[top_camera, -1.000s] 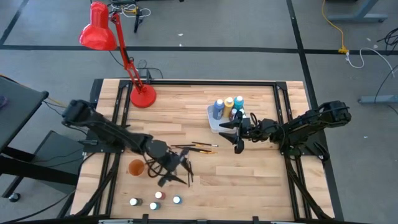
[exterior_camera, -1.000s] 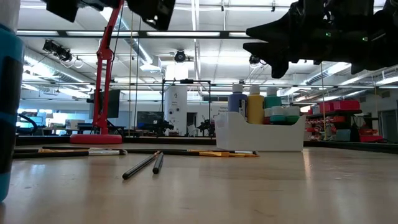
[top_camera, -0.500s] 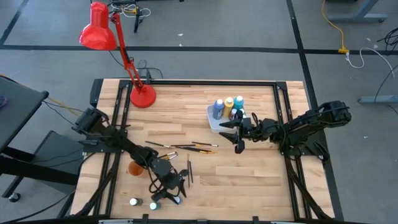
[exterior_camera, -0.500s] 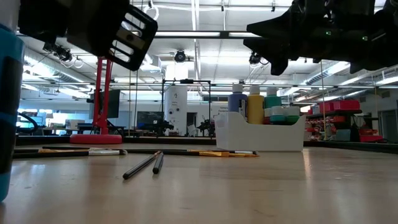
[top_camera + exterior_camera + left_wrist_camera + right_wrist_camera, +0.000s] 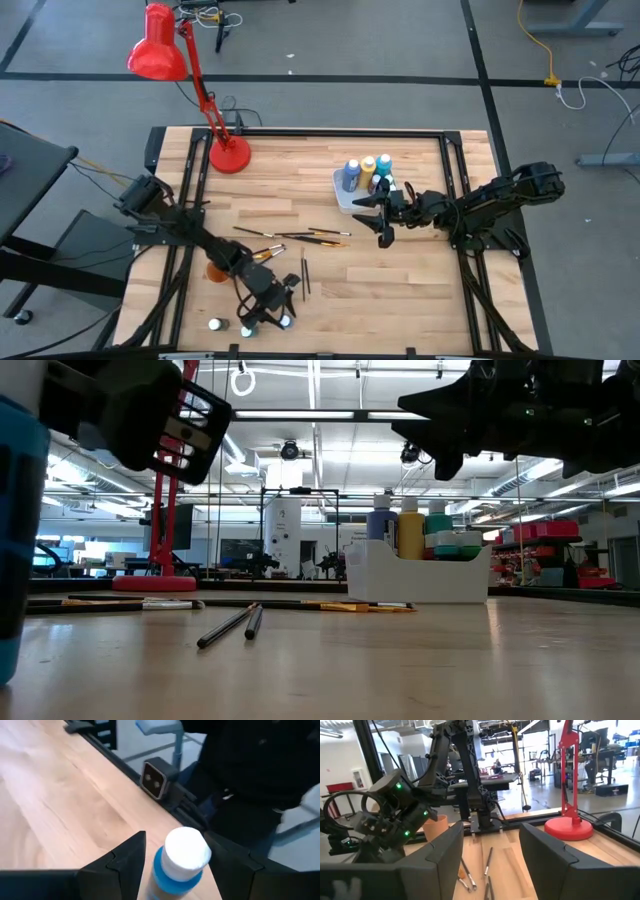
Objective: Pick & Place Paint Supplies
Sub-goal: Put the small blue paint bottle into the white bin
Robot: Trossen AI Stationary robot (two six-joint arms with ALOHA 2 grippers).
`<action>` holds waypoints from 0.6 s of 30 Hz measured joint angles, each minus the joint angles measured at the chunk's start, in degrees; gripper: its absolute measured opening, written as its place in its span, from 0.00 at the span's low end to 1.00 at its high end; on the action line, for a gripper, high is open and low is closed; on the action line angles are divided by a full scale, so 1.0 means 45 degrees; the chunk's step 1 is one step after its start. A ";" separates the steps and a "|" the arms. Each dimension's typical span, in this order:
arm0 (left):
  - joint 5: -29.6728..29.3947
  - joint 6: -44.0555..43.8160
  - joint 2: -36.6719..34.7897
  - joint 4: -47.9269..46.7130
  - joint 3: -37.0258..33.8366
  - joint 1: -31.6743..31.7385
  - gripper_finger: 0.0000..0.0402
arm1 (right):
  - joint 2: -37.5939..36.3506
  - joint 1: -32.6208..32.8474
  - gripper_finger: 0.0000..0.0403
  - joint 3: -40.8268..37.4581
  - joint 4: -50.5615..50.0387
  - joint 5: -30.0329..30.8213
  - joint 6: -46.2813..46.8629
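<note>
My left gripper (image 5: pixel 172 857) hangs over the near-left edge of the table (image 5: pixel 400 290), fingers spread wide, holding nothing. A white-capped blue bottle (image 5: pixel 181 860) stands upright directly between them, long axis vertical; closing should catch it, I judge. In the high view it sits in the near row with the other small bottles (image 5: pixel 216 325). Right gripper (image 5: pixel 383 214) waits open and empty beside the white tray (image 5: pixel 343 196), well apart, so the left arm is nearer. Brushes (image 5: pixel 300 236) lie mid-table. No readable writing anywhere.
</note>
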 joint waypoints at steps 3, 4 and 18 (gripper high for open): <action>-0.0329 0.0403 0.0000 -0.0043 0.0000 0.0004 0.50 | 0.0000 0.0000 0.49 0.0000 -0.0015 -0.0005 0.0276; -0.0333 0.0472 0.0000 -0.0096 0.0000 0.0009 0.48 | 0.0000 0.0000 0.49 0.0000 -0.0020 -0.0007 0.0284; -0.3199 0.1837 0.0000 0.1456 0.0204 0.0478 0.31 | 0.0000 0.0000 0.49 0.0000 -0.0092 0.0006 0.0220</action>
